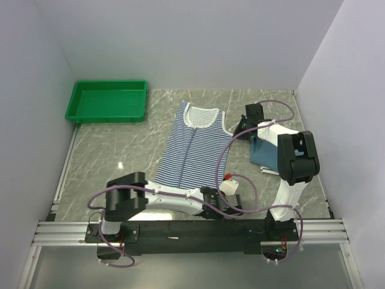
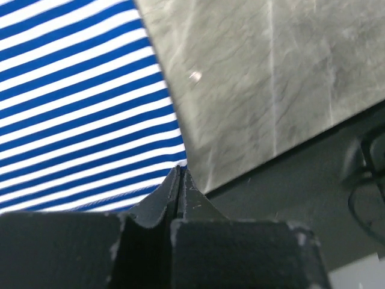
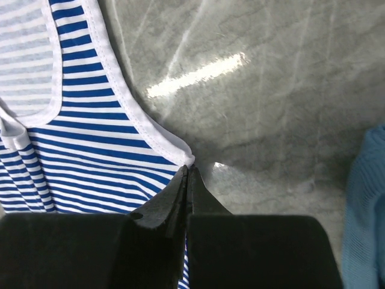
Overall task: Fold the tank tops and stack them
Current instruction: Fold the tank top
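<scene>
At L gripper tips: striped tank top hem corner, clamped | R gripper clamped on armhole corner

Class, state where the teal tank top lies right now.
In the top view, the teal top lies on the table's right side, just right of the spread striped top and partly hidden by the right arm.

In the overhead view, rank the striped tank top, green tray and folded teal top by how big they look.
1. blue-and-white striped tank top, spread flat.
2. green tray, smaller, though farther from the camera.
3. teal-blue tank top, folded and partly hidden by the right arm.
</scene>
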Tool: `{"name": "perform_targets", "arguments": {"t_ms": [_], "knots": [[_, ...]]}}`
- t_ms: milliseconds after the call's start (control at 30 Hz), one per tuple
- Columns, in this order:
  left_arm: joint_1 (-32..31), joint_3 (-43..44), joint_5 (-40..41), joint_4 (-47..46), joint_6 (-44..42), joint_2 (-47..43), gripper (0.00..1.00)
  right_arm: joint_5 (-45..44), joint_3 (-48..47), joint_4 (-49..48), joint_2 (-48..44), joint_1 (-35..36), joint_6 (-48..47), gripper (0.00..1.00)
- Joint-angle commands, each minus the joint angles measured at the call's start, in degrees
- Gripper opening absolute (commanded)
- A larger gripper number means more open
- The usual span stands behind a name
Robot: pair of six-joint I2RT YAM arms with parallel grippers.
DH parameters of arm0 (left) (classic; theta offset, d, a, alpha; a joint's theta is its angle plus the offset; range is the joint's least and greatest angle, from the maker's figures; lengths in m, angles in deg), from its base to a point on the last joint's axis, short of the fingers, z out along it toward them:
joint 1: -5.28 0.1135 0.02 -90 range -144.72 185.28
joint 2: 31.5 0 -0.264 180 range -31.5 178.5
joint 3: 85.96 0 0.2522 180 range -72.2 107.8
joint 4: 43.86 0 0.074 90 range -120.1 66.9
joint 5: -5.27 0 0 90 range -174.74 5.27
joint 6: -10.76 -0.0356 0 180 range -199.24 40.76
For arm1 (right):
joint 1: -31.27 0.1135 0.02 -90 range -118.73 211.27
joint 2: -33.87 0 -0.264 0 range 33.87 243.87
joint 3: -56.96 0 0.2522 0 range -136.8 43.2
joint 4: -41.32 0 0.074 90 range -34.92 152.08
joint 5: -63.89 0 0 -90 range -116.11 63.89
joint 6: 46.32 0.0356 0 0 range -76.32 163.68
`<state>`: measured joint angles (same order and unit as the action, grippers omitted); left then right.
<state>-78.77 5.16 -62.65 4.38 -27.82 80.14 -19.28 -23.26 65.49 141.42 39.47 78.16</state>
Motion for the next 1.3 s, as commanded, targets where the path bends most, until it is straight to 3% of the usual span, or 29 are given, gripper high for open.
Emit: {"name": "perform_targets", "arguments": {"t_ms": [0,433,900,1267], "knots": [[-0.15,-3.52,0.94,-3.26,1.84,-8.79,0.0,-3.22,-2.89,2.85,-3.92,-0.3,-2.4,0.0],[7.14,-24.97,-1.96,-14.17,12.56,-28.91,0.01,-5.86,-9.39,6.98,-2.35,5.32,-2.31,0.0],[10.22,-39.47,0.06,-6.1,27.15,-42.55,0.0,-9.64,-32.41,14.63,14.35,16.04,-1.17,0.0],[11.19,-42.56,-0.9,-3.45,30.14,-45.36,0.01,-12.1,-42.7,18.33,21.56,19.83,-1.26,0.0]]}}
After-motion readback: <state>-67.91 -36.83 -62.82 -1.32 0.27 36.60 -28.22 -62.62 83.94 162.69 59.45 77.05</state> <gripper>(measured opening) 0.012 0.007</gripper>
